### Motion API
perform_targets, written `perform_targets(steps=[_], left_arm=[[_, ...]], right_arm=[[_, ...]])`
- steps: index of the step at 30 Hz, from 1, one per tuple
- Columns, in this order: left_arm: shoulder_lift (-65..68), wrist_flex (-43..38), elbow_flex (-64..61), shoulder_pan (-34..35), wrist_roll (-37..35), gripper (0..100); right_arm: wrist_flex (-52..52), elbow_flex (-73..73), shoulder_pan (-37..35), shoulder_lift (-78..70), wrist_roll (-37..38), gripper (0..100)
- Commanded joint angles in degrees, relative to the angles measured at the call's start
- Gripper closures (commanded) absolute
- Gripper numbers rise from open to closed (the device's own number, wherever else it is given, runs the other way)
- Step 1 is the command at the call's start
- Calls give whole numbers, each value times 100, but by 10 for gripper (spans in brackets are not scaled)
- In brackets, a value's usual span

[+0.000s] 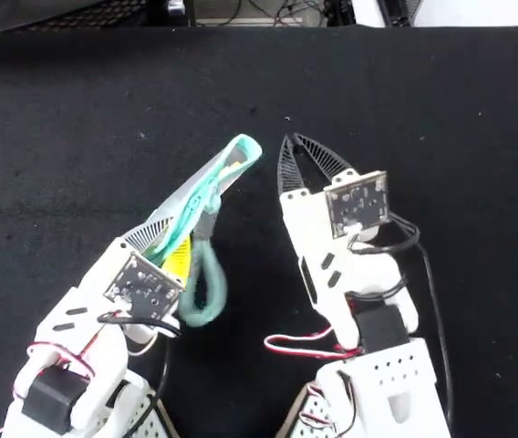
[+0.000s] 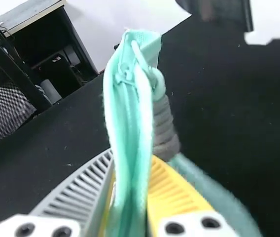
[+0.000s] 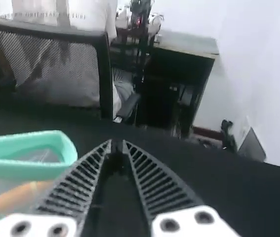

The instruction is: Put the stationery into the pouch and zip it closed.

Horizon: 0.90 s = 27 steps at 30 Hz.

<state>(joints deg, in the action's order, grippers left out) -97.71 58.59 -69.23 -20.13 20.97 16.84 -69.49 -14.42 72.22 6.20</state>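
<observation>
- The mint-green pouch is held at its near end by the left gripper and is stretched from there towards the far right across the black table cloth
- The left gripper is seen pinching the pouch: in its wrist view the grey finger is pressed against one face and the yellow finger against the other, with the pouch's zip edge turned up between them
- Whether the zip is drawn fully closed cannot be told
- A grey knot is seen on the side of the pouch, and a teal strap loop is hung from it, lying just right of the left gripper on the near side of the pouch
- The right gripper is found right of the pouch, its black ribbed fingers pressed together at the tips with nothing between them
- The far end of the pouch is placed just left of the right gripper's tips, close beside them but apart
- In the right wrist view a clear side of the pouch is shown beside the closed tips, and a long orange shape is seen through it inside the pouch
</observation>
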Motion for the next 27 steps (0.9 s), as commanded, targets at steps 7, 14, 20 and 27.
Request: perform_targets(steps=[7, 14, 20, 27], left_arm=[[18, 70, -66, 40, -53, 970], [18, 70, -66, 40, -53, 970], [18, 70, -66, 40, -53, 970], [18, 70, -66, 40, -53, 970]], right_arm=[[2558, 1297, -1635, 1200, -35, 858], [2620, 936, -2558, 1508, 18, 862], [1785, 426, -2655, 1499, 18, 861], [1064, -48, -2655, 1490, 18, 863]])
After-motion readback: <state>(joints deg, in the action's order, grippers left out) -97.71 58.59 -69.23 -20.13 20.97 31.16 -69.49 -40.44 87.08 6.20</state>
